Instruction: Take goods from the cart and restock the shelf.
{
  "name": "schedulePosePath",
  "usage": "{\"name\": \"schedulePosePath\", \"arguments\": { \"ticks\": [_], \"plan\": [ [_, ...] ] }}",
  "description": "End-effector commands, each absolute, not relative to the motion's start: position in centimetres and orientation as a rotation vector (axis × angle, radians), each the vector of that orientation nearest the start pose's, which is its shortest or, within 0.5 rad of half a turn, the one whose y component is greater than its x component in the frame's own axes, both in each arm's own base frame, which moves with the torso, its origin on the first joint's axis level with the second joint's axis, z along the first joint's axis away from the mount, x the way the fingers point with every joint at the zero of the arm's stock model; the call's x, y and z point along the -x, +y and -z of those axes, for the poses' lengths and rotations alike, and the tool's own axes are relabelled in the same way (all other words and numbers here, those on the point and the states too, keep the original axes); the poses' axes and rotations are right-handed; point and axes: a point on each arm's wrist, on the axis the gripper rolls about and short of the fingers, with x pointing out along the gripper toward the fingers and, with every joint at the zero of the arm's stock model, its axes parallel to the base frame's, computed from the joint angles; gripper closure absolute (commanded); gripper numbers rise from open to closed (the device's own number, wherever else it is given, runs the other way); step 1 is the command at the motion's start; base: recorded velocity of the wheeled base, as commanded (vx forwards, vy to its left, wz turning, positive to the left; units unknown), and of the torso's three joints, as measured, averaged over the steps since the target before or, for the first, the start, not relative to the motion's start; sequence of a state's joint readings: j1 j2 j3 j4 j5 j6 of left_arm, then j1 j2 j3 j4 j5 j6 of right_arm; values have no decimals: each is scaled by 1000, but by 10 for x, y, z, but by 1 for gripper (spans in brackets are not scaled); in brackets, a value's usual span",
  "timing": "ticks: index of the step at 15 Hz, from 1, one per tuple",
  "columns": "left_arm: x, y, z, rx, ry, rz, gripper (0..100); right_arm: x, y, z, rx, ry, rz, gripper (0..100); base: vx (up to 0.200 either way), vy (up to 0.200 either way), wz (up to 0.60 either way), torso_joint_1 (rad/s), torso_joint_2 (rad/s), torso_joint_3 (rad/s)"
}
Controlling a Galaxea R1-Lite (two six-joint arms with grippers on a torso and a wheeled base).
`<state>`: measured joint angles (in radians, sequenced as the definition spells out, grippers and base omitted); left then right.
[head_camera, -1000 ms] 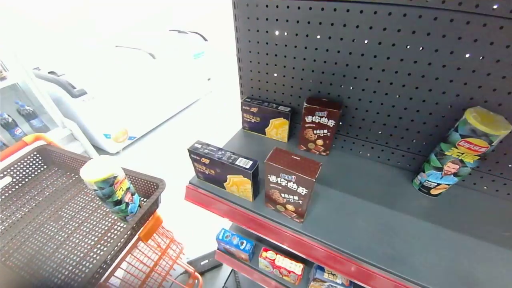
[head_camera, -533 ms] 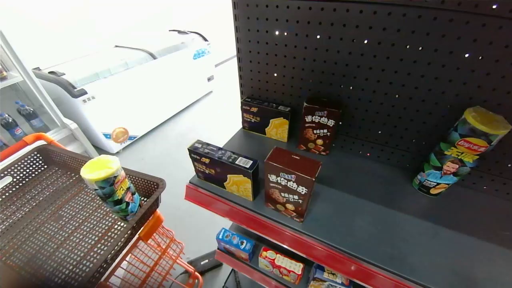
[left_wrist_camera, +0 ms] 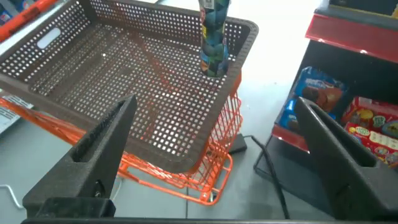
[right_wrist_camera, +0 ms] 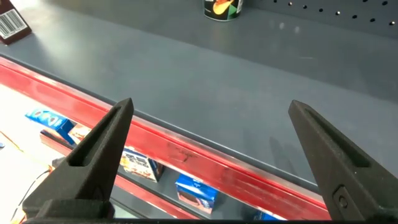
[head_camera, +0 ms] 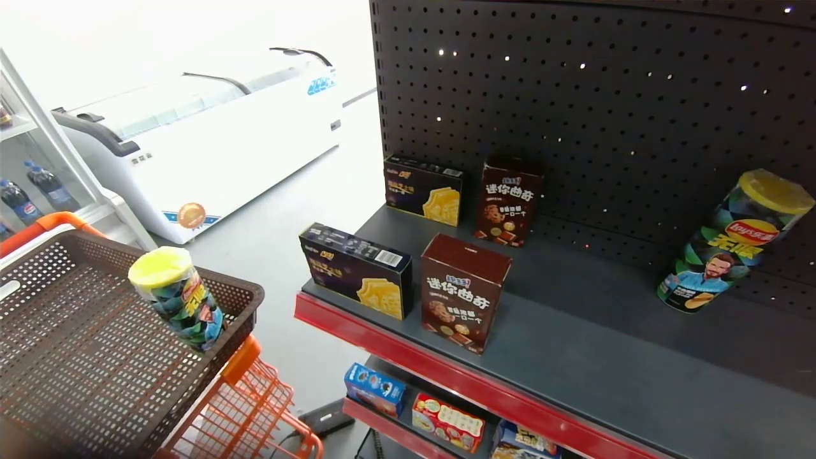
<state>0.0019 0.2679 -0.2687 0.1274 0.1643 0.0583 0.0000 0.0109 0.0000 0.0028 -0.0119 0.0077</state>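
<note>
A chip can [head_camera: 176, 298] with a yellow lid stands upright in the far right corner of the brown perforated basket [head_camera: 76, 370] on the orange cart. In the left wrist view the can [left_wrist_camera: 214, 38] is beyond my left gripper [left_wrist_camera: 214, 102], which hangs open and empty above the basket's near rim [left_wrist_camera: 155, 163]. My right gripper [right_wrist_camera: 211, 104] is open and empty over the front of the grey shelf [right_wrist_camera: 249, 74]. A matching chip can [head_camera: 733, 242] stands in front of the pegboard at the shelf's right, and its base [right_wrist_camera: 222, 8] lies beyond the right gripper.
Two dark boxes [head_camera: 357, 271] and two brown cookie boxes [head_camera: 464, 293] stand on the shelf's left half. The shelf [head_camera: 605, 357] has bare room between them and the right can. Snack boxes [head_camera: 376, 389] sit on the lower shelf. A white chest freezer [head_camera: 210, 146] stands behind the cart.
</note>
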Motion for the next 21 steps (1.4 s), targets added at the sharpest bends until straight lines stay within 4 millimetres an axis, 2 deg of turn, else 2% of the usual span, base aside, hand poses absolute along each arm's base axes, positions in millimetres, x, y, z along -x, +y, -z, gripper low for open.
{"name": "schedulePosePath", "arguments": {
  "ticks": [1,3,4,5,6,10,11,13,16,17,21],
  "plan": [
    [-38,3,-156,-77,353,-142,0,22,0,-75,-8,15,12,0,0,0,0,0,0,0],
    [-76,8,-155,-24,451,-183,0,22,0,-75,-8,15,12,0,0,0,0,0,0,0],
    [-96,15,-155,-20,452,-225,0,22,0,-76,-8,12,12,0,0,0,0,0,0,0],
    [-108,21,-154,-26,444,-252,0,22,0,-75,-8,15,12,0,0,0,0,0,0,0],
    [-131,30,-143,-20,464,-237,0,22,0,-76,-8,14,12,0,0,0,0,0,0,0],
    [-179,29,-129,-70,409,-162,0,22,0,-75,-8,15,12,0,0,0,0,0,0,0],
    [-194,30,-118,-86,379,-154,0,22,0,-76,-8,14,12,0,0,0,0,0,0,0],
    [-214,29,-104,-109,296,-139,0,22,0,-76,-8,14,12,0,0,0,0,0,0,0],
    [-230,32,-88,-101,276,-147,0,22,0,-76,-8,14,12,0,0,0,0,0,0,0],
    [-240,34,-79,-101,273,-151,0,22,0,-75,-8,15,12,0,0,0,0,0,0,0],
    [-273,40,-68,-103,223,-155,0,22,0,-75,-8,15,12,0,0,0,0,0,0,0]
  ]
}}
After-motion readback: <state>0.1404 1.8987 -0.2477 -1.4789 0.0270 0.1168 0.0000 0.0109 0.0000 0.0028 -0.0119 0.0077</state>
